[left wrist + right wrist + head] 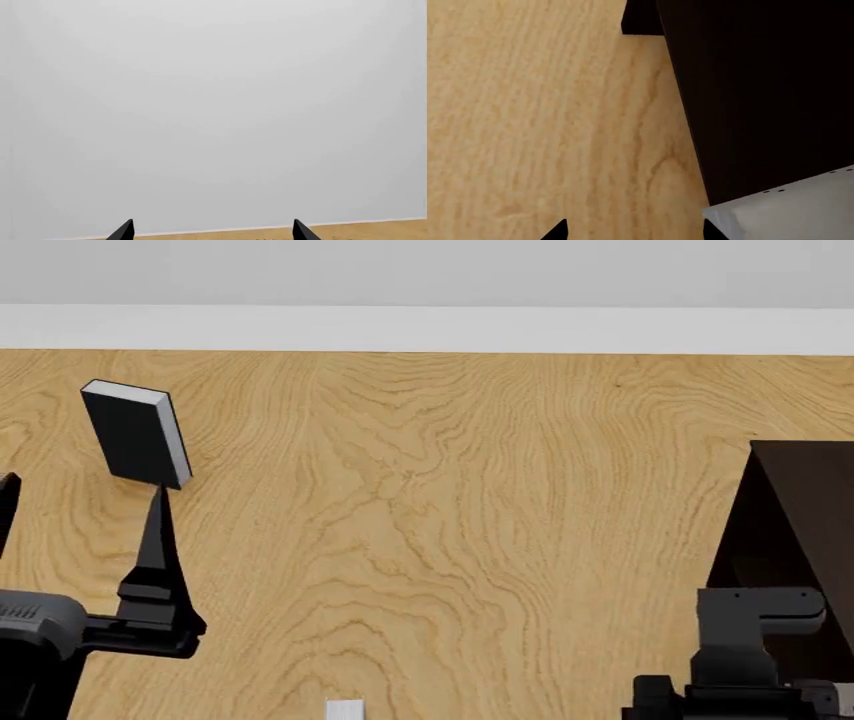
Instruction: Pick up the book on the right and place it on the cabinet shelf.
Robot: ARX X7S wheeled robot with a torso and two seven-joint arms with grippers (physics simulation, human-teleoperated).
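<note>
Black tips of the left claw (213, 232) stand wide apart in the left wrist view, with nothing between them and only a pale wall (213, 100) and a thin strip of wood grain ahead. In the head view the same claw (83, 520) sits low at the left, one finger (160, 530) pointing up toward a black book with white pages (134, 433) that stands upright on the wooden surface (441, 490); contact between finger and book cannot be confirmed. The right claw (634, 232) is likewise spread and holds nothing, with bare wood showing between its tips. Just beside one of its tips lies a pale grey book with small dark dots (787, 210), against the foot of the very dark cabinet (760, 100). In the head view the cabinet (801, 510) occupies the right edge, directly beyond the right arm (754, 640). The cabinet shelf inside it cannot be made out. The plain light-grey book cannot be identified with certainty in any view; a small white object (344, 710) at the near edge is too cropped to name.
</note>
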